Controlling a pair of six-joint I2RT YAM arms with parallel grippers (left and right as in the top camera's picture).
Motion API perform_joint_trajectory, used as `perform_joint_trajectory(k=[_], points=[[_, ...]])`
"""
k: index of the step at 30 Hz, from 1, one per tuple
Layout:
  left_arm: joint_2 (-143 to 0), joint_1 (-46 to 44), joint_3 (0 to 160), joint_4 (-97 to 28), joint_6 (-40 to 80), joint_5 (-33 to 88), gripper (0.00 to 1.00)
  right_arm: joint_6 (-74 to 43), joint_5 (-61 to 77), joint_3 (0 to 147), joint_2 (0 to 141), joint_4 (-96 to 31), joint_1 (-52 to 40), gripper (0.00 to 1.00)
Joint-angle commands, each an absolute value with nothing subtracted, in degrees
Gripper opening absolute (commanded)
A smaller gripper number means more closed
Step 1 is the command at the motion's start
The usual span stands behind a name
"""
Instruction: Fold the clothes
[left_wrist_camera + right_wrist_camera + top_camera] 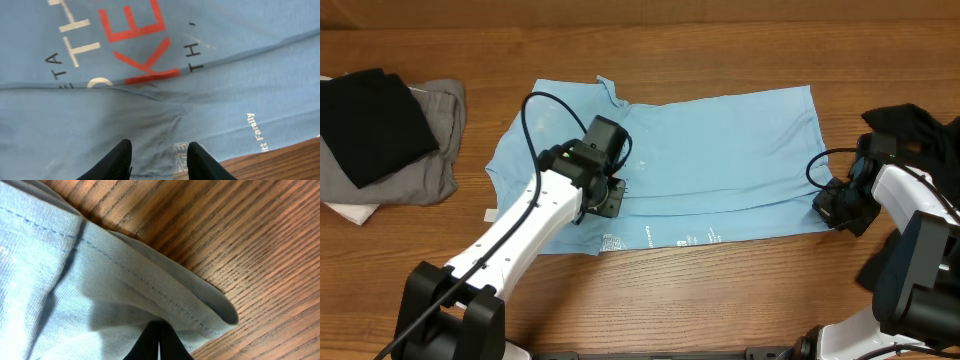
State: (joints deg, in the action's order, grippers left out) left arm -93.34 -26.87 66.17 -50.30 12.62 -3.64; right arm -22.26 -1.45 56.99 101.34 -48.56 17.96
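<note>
From overhead, we see the T-shirt (pixel 720 150) spread flat across the middle of the table (pixel 720 300), its long edges running left to right. A narrow strip along its near edge is folded over. The left gripper (pixel 605 195) hovers above the shirt's left part, close to the near edge. The right gripper (pixel 835 208) is at the shirt's near right corner. At the far left lies a pile: a black garment (pixel 370 120) on a grey garment (pixel 430 160), with a bit of white garment (pixel 350 212) showing under them. More black cloth (pixel 920 130) lies at the right edge.

In the left wrist view, the left gripper's fingers (pixel 120 160) stand apart over the blue fabric, with nothing clamped between them. Red lettering (pixel 145 30) and white lettering (pixel 75 35) show beyond them, and bare wood shows at the lower right.

In the right wrist view, the right gripper (pixel 159 342) has its jaws pressed together, pinching the shirt just inside its stitched hem (pixel 165 295). The hem curls over the wood at the corner.
</note>
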Motion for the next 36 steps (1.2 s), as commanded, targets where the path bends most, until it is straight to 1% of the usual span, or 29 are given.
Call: perform_joint_trajectory(k=[1, 10, 14, 19, 23, 25, 31, 32, 36], points=[[-94.8, -28.0, 64.3, -50.2, 10.2, -3.2, 0.40, -22.5, -2.9, 54.4, 103.6, -48.8, 18.1, 0.06], [-99.5, -28.3, 64.2, -50.5, 9.2, -1.4, 0.38, -22.5, -2.9, 54.4, 103.6, -48.8, 18.1, 0.06], [-102.0, -28.3, 64.2, -51.3, 9.0, 2.2, 0.36, -22.5, -2.9, 54.4, 103.6, -48.7, 18.1, 0.06], [-105.0, -28.3, 64.2, -52.4, 9.0, 2.1, 0.33, -22.5, -2.9, 54.4, 103.6, -48.8, 18.1, 0.06], [-105.6, -28.3, 64.2, -52.2, 9.0, 0.2, 0.24, -22.5, -2.9, 54.4, 103.6, -48.8, 18.1, 0.06], [-105.6, -28.3, 64.2, -52.1, 9.4, -1.3, 0.22, -22.5, -2.9, 54.4, 103.6, -48.8, 18.1, 0.06], [-105.6, -28.3, 64.2, -52.0, 9.4, -2.3, 0.24, -22.5, -2.9, 54.4, 103.6, -48.8, 18.1, 0.06], [-105.6, -28.3, 64.2, -52.0, 9.5, -1.8, 0.26, -22.5, -2.9, 54.4, 103.6, -48.8, 18.1, 0.06], [-105.6, -28.3, 63.8, -51.9, 9.4, -0.8, 0.27, -22.5, -2.9, 54.4, 103.6, -48.8, 18.1, 0.06]])
